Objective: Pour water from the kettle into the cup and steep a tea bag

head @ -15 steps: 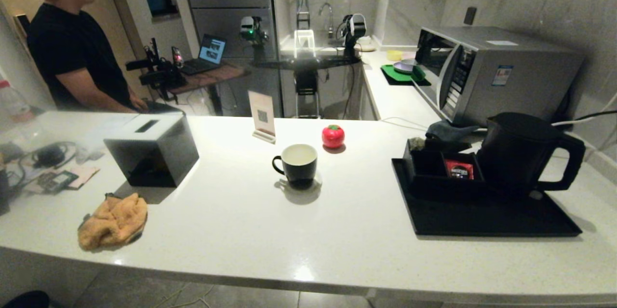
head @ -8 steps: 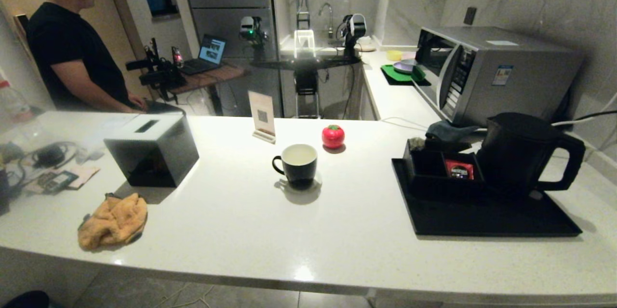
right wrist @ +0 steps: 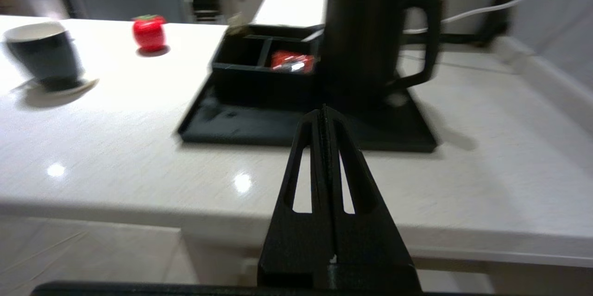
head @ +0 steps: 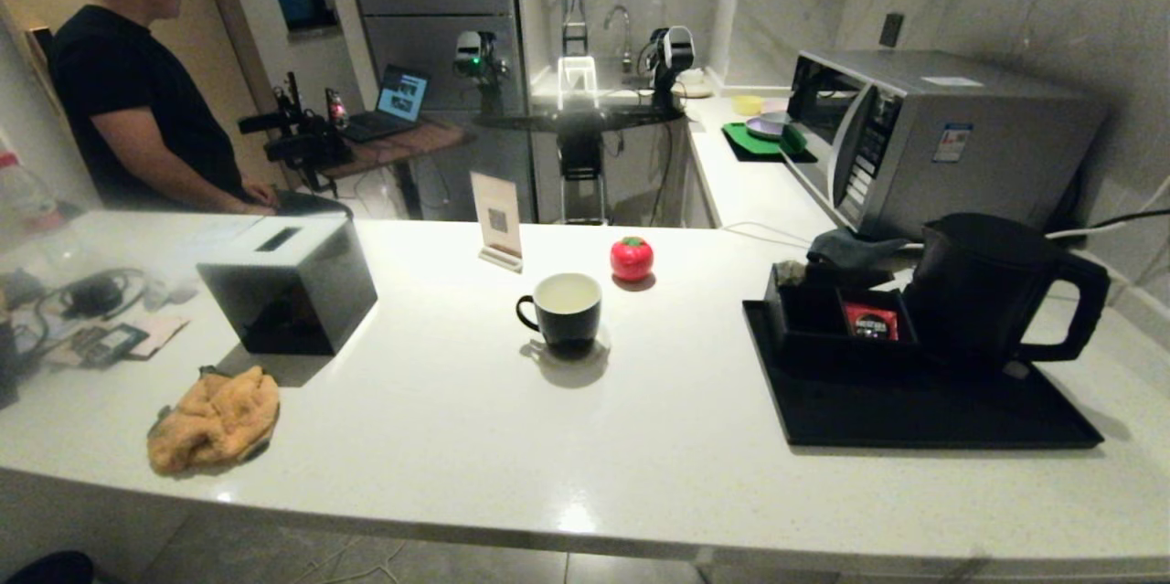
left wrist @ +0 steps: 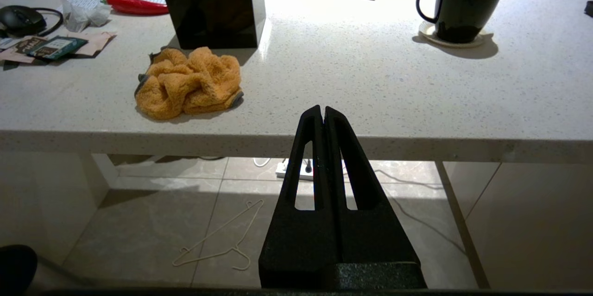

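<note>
While both arms sit low before the white speckled stone surface [head: 585, 438], the matte black jug-shaped kettle [right wrist: 366, 32] stands upright straight ahead of the right gripper [right wrist: 325, 110], handle on its far-right side; jaws clenched, empty. Left gripper [left wrist: 322, 111] likewise clenched, idle, farther off.

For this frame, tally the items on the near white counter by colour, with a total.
Black: at least 6: kettle, cup, tray, compartment box, tissue box, computer mouse
Red: 3: tomato-shaped object, packet, chilli pepper
Orange: 1: cloth
Pale: at least 3: sign card, saucer, keyboard
Total: at least 13
</note>
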{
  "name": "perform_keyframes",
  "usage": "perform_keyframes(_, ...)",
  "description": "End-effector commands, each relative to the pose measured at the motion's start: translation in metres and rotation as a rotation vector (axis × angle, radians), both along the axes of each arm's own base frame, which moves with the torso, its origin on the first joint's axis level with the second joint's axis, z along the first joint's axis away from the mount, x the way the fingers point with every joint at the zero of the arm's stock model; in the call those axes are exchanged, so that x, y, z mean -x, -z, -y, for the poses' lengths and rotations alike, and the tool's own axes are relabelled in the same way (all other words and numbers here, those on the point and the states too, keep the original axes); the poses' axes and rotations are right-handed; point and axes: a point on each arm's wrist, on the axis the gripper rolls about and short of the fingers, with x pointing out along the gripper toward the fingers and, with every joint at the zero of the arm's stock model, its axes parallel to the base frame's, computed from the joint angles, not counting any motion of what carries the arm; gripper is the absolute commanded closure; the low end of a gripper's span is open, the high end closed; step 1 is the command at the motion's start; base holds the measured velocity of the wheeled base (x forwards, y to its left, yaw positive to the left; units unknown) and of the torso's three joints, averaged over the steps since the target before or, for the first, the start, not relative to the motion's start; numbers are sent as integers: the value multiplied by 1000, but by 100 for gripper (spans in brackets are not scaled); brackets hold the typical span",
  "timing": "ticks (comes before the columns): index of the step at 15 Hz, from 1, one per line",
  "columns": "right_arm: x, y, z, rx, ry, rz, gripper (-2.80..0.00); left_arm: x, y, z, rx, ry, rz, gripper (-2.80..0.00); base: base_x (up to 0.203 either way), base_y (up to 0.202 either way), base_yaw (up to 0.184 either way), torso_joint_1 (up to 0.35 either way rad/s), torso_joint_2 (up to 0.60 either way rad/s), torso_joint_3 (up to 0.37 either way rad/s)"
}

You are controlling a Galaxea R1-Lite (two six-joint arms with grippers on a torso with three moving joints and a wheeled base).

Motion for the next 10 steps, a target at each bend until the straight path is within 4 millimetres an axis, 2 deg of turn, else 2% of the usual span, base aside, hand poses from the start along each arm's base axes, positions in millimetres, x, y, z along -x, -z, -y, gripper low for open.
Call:
perform_keyframes(1, -19, -10, 1, -4, 49, -89, 0, 0, 0, 0, 0, 0, 0, 0, 0, 0, 0, 0, 0, 0)
perform_keyframes(7, -59, -45, 21, -42, 335, -182, 0, 0, 0, 0, 0, 0, -1, 0, 0, 0, 0, 0, 0, 0)
perform_keyframes(8, -64, -49, 25, -45, 351, -193, -280, 0, 0, 0, 0, 1, -1, 0, 0, 0, 0, 0, 0, 0)
perform_keyframes(10, -66, -49, 29, -35, 366, -215, -280, 0, 0, 0, 0, 0, 0, 0, 0, 0, 0, 0, 0, 0)
